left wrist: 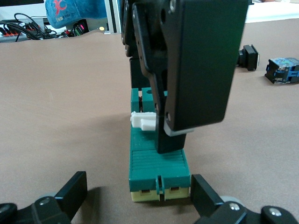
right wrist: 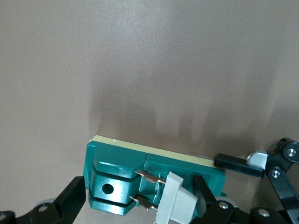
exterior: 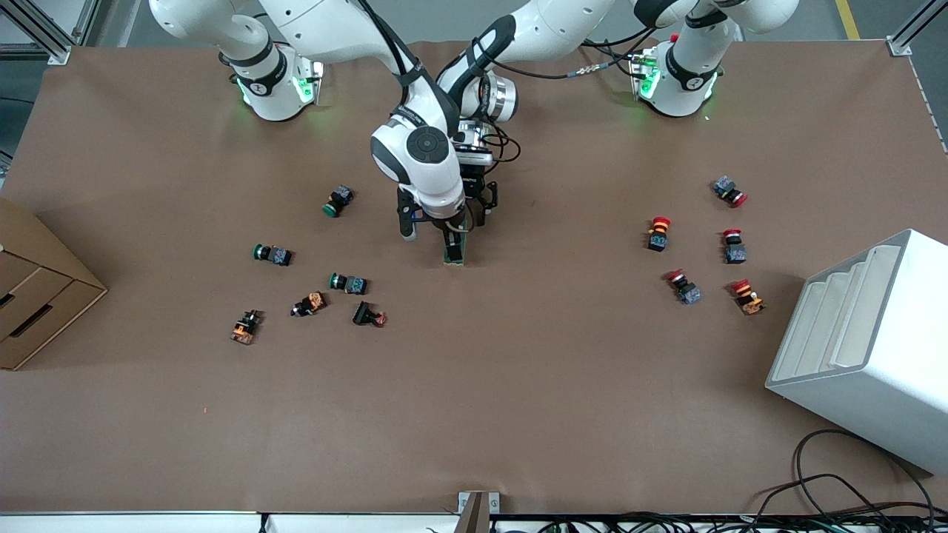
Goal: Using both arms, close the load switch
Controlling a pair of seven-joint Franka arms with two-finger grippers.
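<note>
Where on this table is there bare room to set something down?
Bare table nearer the camera than the load switch, between cardboard box and white rack. Crowded: both grippers at the switch, green-capped buttons, red-capped buttons.

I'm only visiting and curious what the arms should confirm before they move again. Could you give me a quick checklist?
1. The load switch lies flat on the table: ok.
2. The left gripper is open, with a finger on either side of the switch's cream end: ok.
3. The left gripper is clamping the switch steady: not ok, a gap shows beside one finger.
4. The right gripper is open over the switch, one finger beside the white lever: ok.
5. The lever is already in its closed position: cannot tell.
6. The nearest push-button lies apart from the switch: ok.
</note>
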